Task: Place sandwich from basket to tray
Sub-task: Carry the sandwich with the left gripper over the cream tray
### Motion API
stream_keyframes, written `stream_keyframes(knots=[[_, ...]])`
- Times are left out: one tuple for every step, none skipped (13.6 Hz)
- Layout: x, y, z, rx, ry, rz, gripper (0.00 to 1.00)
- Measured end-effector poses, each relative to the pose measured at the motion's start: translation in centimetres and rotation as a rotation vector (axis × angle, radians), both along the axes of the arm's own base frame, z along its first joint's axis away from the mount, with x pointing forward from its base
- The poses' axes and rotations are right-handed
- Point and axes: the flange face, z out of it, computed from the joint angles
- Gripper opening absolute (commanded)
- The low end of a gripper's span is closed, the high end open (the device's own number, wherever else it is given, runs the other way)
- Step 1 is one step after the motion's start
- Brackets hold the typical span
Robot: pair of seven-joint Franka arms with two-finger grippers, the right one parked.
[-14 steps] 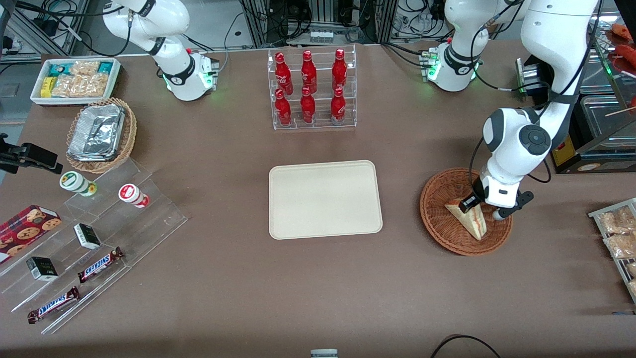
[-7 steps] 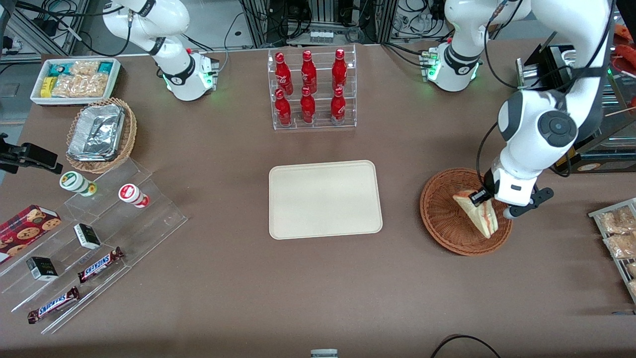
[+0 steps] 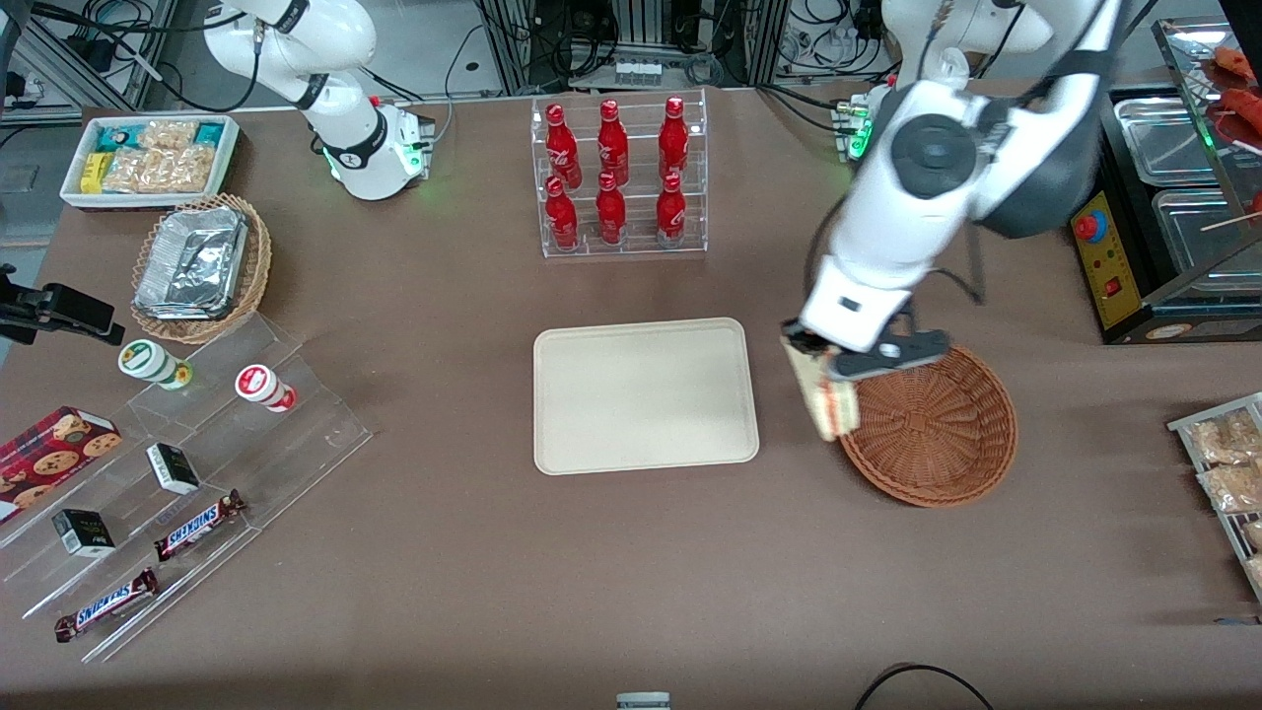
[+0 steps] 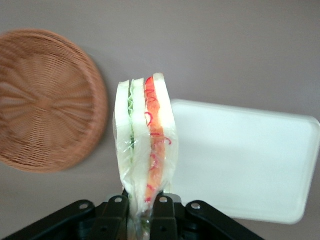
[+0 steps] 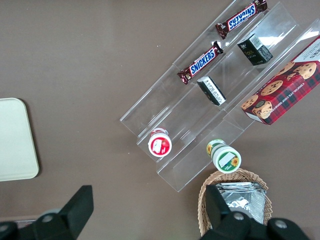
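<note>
Front view shows the table (image 3: 493,552) as the widest surface, with the tray (image 3: 646,394) lying flat near its middle and serving as the reference for everything else. Next in size, the basket (image 3: 937,429) sits on the table toward the working arm's end from the tray, well apart from the tray's rim and now holding nothing visible. Smaller again, the gripper (image 3: 823,353) hangs above the strip of bare table between the tray and the basket, close over the basket's rim nearest the tray. Its jaws are pinched on the sandwich (image 3: 826,394), which hangs clear of the basket and not yet over the tray.

Wrist view gives the deciding relation: the sandwich (image 4: 145,145) stands on edge, gripped at one end by the fingers (image 4: 162,217), with its long axis running straight out from the jaws and its filling layers facing the camera. The tray (image 4: 240,160) lies just to one side of the wedge, so the coming move appears to be a short sideways carry toward the tray, followed by lowering
</note>
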Motion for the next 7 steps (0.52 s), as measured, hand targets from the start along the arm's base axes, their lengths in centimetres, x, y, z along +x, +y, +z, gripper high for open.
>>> stream_keyframes(knots=[[-0.8, -2.8, -1.1, -0.001, 0.012, -0.021, 0.00], [-1.3, -5.5, -2.4, -0.002, 0.026, -0.035, 0.00], [-1.7, -8.0, -3.8, -0.003, 0.038, -0.054, 0.00], [-2.0, -10.3, -5.3, -0.003, 0.046, -0.076, 0.00], [-2.2, -12.4, -6.9, -0.004, 0.049, -0.095, 0.00], [-2.2, -14.0, -8.7, -0.009, 0.044, -0.114, 0.00], [-2.3, -15.4, -10.6, -0.010, 0.032, -0.136, 0.00]])
